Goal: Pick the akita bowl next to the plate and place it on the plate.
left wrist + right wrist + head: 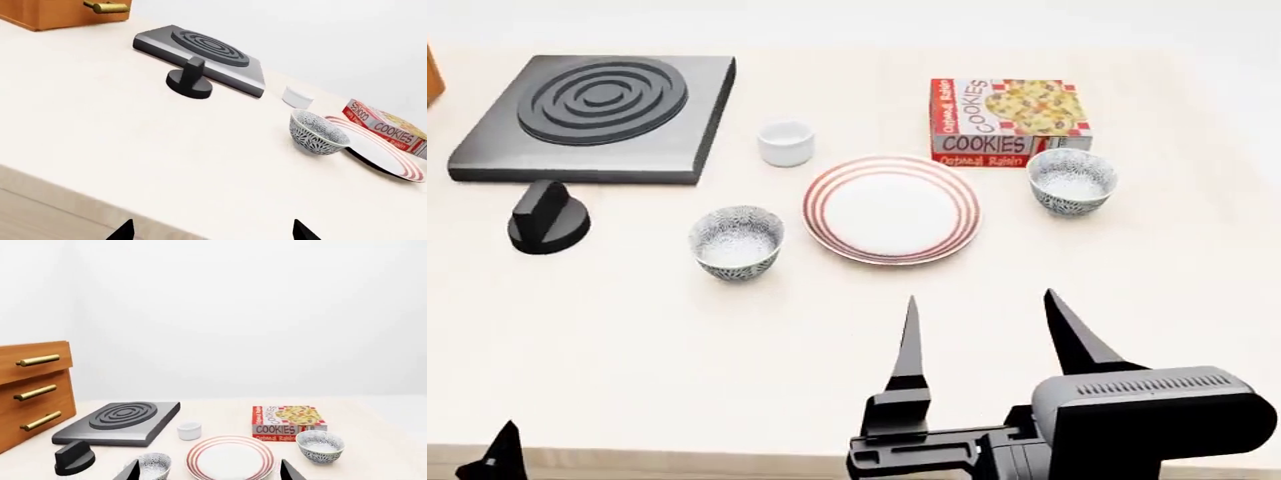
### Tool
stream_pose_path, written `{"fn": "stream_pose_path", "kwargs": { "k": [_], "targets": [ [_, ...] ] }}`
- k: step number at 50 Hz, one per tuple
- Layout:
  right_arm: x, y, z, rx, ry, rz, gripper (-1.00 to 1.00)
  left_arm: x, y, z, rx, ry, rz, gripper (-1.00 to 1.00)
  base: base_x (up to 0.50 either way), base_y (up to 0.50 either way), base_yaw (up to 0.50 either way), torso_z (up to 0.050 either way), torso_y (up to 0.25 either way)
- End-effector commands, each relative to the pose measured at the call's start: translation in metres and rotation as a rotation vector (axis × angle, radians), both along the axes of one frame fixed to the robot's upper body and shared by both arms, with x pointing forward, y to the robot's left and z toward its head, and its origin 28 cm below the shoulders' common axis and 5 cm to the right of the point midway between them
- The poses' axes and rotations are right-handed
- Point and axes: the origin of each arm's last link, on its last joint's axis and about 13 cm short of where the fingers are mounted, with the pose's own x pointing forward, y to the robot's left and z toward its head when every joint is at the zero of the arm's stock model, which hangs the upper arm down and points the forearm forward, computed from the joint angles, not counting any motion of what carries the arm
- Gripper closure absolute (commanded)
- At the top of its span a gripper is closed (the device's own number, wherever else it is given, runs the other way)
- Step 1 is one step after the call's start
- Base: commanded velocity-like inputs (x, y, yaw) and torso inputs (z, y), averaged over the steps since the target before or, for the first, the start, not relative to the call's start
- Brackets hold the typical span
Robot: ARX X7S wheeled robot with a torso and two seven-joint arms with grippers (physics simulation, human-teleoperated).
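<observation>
Two speckled akita bowls stand by the red-ringed white plate (892,208). One bowl (737,241) sits close to the plate's left rim. The other bowl (1073,181) stands a little farther off at its right, by the cookie box. Both are upright and empty. My right gripper (981,296) hovers open well short of the plate, holding nothing. In the right wrist view the right gripper (210,471) frames the plate (230,457) and the left bowl (155,465). My left gripper (212,231) is open over the table's front edge, far from the bowl (317,132).
A black hob (598,115) lies at the back left, with a black knob (549,218) in front of it. A small white cup (786,143) stands behind the plate, beside a cookie box (1006,121). Wooden drawers (33,390) rise at the far left.
</observation>
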Motion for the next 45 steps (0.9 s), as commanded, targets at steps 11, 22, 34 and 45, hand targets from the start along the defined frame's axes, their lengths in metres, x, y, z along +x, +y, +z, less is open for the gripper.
{"fn": "stream_pose_path", "kwargs": {
  "k": [11,22,34,45],
  "targets": [
    [0.0002,-0.0011,-0.0007,-0.011,0.005,-0.005,-1.00,-0.0002,-0.0004,0.0003,0.000,-0.002,-0.001,-1.00,0.00,-0.50,0.00,0.000,0.000],
    [0.0008,-0.0015,-0.0014,-0.006,-0.005,-0.018,-1.00,0.0000,-0.0003,0.0008,0.000,-0.002,-0.002,-1.00,0.00,-0.38,0.00,0.000,0.000],
    [0.0007,0.0005,-0.0028,-0.031,0.009,0.014,-1.00,0.0000,-0.0003,0.0001,0.002,-0.002,-0.003,-1.00,0.06,0.00,0.00,0.000,0.000],
    [0.0007,0.0001,-0.0031,-0.025,0.010,0.016,-1.00,-0.0003,-0.0005,-0.0002,0.002,-0.002,-0.003,-1.00,0.49,0.00,0.00,0.000,0.000]
  ]
}}
